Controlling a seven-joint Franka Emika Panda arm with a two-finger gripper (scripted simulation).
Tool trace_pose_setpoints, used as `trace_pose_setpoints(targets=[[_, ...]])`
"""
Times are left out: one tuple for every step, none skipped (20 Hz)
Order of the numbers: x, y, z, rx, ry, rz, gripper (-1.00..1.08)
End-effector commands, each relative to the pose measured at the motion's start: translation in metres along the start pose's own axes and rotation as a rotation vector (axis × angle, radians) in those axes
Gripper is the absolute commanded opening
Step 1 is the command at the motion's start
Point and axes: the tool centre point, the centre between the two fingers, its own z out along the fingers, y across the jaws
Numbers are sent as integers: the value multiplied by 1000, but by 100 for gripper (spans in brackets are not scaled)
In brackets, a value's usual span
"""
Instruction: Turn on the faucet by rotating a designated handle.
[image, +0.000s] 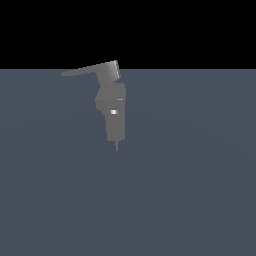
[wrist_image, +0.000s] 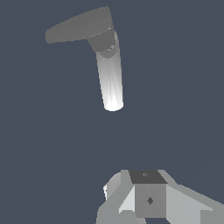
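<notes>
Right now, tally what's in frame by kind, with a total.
Faucet: 1
Handle: 1, a flat lever atop the faucet
Gripper: 1, wrist view only, apart from the faucet, fingertips out of frame
Floor: 1
Total: 4

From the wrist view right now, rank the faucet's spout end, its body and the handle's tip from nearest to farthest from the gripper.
1. The faucet's bright spout end, the part closest to the gripper.
2. The faucet body, further along, where the handle joins.
3. The handle's tip, farthest, sticking out sideways from the body.
</notes>
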Motion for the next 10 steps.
trace_pose_setpoints(targets=[[3,-1,0,4,-3,14,-100],[5,-2,0,6,-4,22,-100],[8,-2,0,9,-6,31,-100],[10,-3,0,11,-8,41,-100],[13,-4,0,14,-10,52,-100],[16,-5,0,17,-12,64,-100],[19,-6,1,20,-15,78,-100],[22,-7,1,24,-18,92,-100],[26,-9,1,27,-21,107,-100],[30,-10,1,31,-24,124,-100]])
